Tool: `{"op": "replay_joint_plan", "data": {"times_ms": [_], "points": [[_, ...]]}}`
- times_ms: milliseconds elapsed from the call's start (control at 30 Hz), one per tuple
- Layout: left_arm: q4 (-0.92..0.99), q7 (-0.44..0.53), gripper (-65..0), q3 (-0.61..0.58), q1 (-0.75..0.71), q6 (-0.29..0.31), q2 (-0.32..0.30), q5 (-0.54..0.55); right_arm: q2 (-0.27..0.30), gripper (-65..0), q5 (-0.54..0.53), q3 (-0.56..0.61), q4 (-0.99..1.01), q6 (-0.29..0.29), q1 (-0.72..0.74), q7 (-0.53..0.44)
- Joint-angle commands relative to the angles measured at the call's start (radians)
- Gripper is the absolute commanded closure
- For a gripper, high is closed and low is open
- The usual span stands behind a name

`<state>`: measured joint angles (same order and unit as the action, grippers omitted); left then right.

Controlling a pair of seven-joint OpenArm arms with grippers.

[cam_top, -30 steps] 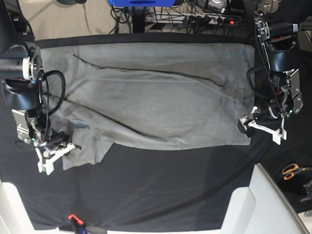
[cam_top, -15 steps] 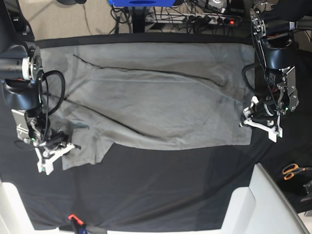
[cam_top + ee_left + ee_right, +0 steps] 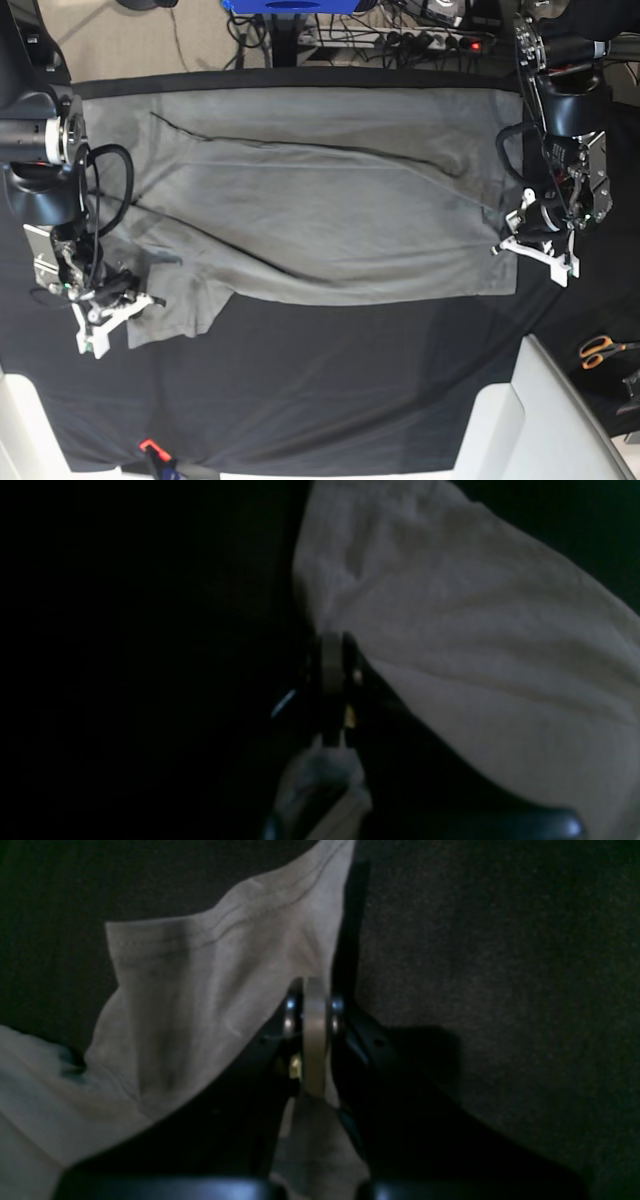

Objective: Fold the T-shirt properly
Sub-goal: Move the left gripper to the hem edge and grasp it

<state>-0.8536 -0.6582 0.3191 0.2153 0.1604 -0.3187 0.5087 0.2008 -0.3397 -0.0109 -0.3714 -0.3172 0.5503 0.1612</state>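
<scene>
On the table (image 3: pixel 330 400): the T-shirt (image 3: pixel 320 200) is lying spread across the black cloth, reaching from the far edge to about the middle, with long creases running across it.
Sleeve: one short sleeve (image 3: pixel 175 305) is sticking out toward the near side, beside the right arm.
Right pincer (image 3: pixel 112 318): it is resting at the sleeve's edge; in the right wrist view (image 3: pixel 310 1035) the jaws are appearing pressed together with grey fabric bunching against them, so it is judged to be clenching the sleeve hem (image 3: pixel 200 935).
Left pincer (image 3: pixel 535 252): it is sitting at the shirt's corner on the opposite side; the left wrist view (image 3: pixel 332 680) is showing cloth gathered into the tip, so it is judged to be clenching.
Handling: the cloth is judged to be light, soft and limp, draping and wrinkling readily, not fragile, and likely dragging on the table cloth.
Where to hold: the stitched hems and corners are looking like the firmest places, since single layers may be slipping free.
Risk: uneven lifting is likely to be twisting the fold line.
</scene>
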Motion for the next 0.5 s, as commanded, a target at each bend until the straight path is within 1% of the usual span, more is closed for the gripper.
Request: {"op": "replay_joint_plan", "data": {"times_ms": [0,67,233,467], "points": [[-0.017,-0.002,0.0,0.001,-0.001,-0.002,-0.018,-0.005,0.012,-0.2,-0.011,-0.001,-0.015,-0.006,0.034,-0.019],[-0.062,-0.002,0.0,0.001,-0.032,-0.002,-0.033,0.000,0.012,-0.2,-0.011,-0.001,-0.015,-0.006,0.034,-0.019],[-0.171,-0.019,0.0,0.001,-0.109,-0.003,-0.035,0.001,0.012,-0.2,-0.011,-0.001,-0.015,-0.006,0.034,-0.019],[-0.207,-0.035,0.0,0.002,-0.132,-0.003,-0.032,0.001,0.010,-0.2,-0.011,-0.001,-0.015,-0.006,0.034,-0.019]]}}
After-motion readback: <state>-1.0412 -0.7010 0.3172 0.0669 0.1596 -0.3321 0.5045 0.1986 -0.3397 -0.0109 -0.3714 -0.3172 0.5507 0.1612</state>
